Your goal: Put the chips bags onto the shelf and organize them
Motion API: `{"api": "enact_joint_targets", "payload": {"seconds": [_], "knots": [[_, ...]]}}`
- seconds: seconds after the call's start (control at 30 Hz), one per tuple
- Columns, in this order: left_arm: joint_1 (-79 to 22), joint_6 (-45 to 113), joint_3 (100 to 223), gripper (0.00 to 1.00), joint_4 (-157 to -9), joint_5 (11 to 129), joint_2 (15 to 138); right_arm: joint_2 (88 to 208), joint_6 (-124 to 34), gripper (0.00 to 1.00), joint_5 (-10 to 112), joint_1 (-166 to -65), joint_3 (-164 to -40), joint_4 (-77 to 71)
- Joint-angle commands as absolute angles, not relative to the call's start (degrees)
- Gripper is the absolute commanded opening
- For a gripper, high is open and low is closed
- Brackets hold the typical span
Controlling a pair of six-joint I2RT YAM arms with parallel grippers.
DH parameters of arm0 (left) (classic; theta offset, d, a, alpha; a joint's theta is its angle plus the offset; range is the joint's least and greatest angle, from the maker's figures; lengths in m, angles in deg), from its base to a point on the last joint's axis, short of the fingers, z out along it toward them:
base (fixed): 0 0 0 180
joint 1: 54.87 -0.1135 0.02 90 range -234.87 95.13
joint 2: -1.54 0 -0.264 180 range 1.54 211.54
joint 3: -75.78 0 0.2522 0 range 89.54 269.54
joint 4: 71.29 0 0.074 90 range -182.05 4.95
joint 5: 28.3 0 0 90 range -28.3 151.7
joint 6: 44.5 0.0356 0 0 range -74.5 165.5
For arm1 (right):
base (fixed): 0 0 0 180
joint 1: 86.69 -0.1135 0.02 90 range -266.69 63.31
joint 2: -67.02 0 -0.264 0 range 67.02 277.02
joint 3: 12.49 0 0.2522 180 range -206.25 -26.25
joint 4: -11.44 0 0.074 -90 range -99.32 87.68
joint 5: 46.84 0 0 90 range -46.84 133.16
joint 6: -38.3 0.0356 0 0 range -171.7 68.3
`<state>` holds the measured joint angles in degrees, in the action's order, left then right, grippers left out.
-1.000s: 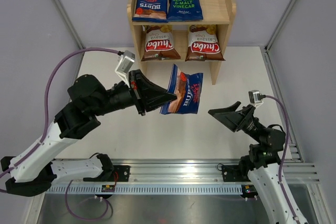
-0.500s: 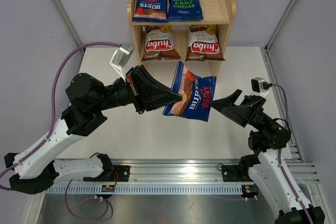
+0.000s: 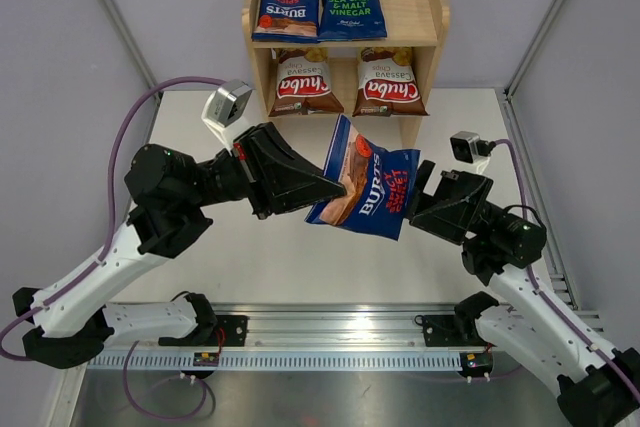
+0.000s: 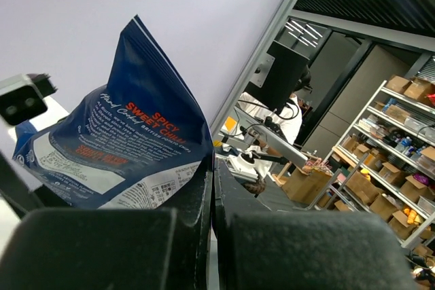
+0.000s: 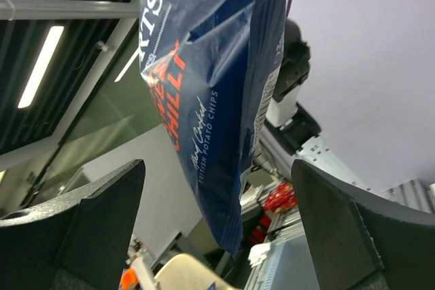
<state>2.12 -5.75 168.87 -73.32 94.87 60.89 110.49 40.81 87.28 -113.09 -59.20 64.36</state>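
The wooden shelf [image 3: 439, 19] stands at the back of the table. Its top tier holds two blue Burts bags [image 3: 287, 7] [image 3: 352, 7], and its lower tier holds two brown Chuba bags [image 3: 303, 82] [image 3: 389, 82]. My left gripper [image 3: 333, 185] is shut on the left edge of a third Burts bag [image 3: 368, 187] and holds it in the air in front of the shelf. The left wrist view shows this bag [image 4: 122, 147] pinched in the shut left gripper [image 4: 212, 171]. My right gripper [image 3: 417, 199] is open at the bag's right edge. In the right wrist view the bag [image 5: 204, 79] hangs between the spread fingers [image 5: 102, 215] of the right gripper [image 5: 217, 236].
The top tier has bare wood [image 3: 410, 2] to the right of its two bags. Grey wall panels close in both sides of the white table [image 3: 250, 257]. A metal rail [image 3: 340, 332] runs along the near edge. A purple cable [image 3: 130, 137] loops over the left arm.
My right gripper has moved left and up until its open fingers reach the bag's right edge. My left gripper has carried the bag slightly to the right and tilted it.
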Motion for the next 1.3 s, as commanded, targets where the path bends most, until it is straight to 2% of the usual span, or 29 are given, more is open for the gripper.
{"api": "enact_joint_targets", "payload": {"seconds": [0.0,0.13,0.2,0.27,0.47,0.63,0.67,0.8,0.83,1.1,1.2,1.27], "knots": [[1.99,-7.32,168.56,0.0,-66.5,97.12,60.16,113.51,35.31,0.96,84.47,-118.67,-62.2,65.35],[1.99,-6.98,167.24,0.0,-66.33,96.68,59.46,116.76,34.43,0.82,83.59,-124.21,-64.39,69.66],[1.99,-6.71,166.28,0.0,-66.5,96.51,58.67,117.65,33.03,0.69,82.89,-125.71,-64.75,70.1],[1.99,-6.54,165.4,0.0,-66.24,96.33,57.62,117.56,32.15,0.66,81.92,-125.72,-64.31,69.76],[1.99,-3.73,163.46,0.0,-70.19,93.96,54.81,116.68,28.55,0.64,78.93,-125.8,-63.78,66.68],[1.82,0.31,163.11,0.0,-75.72,89.49,51.91,116.42,27.67,0.46,79.11,-125.8,-64.22,65.98],[1.82,1.28,163.63,0.0,-77.38,88.17,51.47,115.72,27.32,0.45,79.19,-125.8,-64.13,65.45],[0.24,4.8,164.69,0.0,-84.86,83.06,49.62,112.56,22.41,0.43,78.67,-125.8,-64.04,57.13],[-0.46,4.46,164.78,0.0,-86.52,82.53,49.7,111.94,21.35,0.38,78.41,-125.8,-64.04,55.53],[-11.88,4.45,163.72,0.0,-93.12,83.94,50.23,107.54,11.41,0.26,77.09,-125.8,-66.15,37.72],[-12.42,8.14,163.9,0.0,-97.33,77.55,49.36,106.31,7.03,0.23,74.73,-125.72,-68.69,27.53],[-12.51,11.3,164.51,0.06,-99.45,74.81,49.0,105.61,3.95,0.22,72.35,-125.72,-70.28,21.27]]}}
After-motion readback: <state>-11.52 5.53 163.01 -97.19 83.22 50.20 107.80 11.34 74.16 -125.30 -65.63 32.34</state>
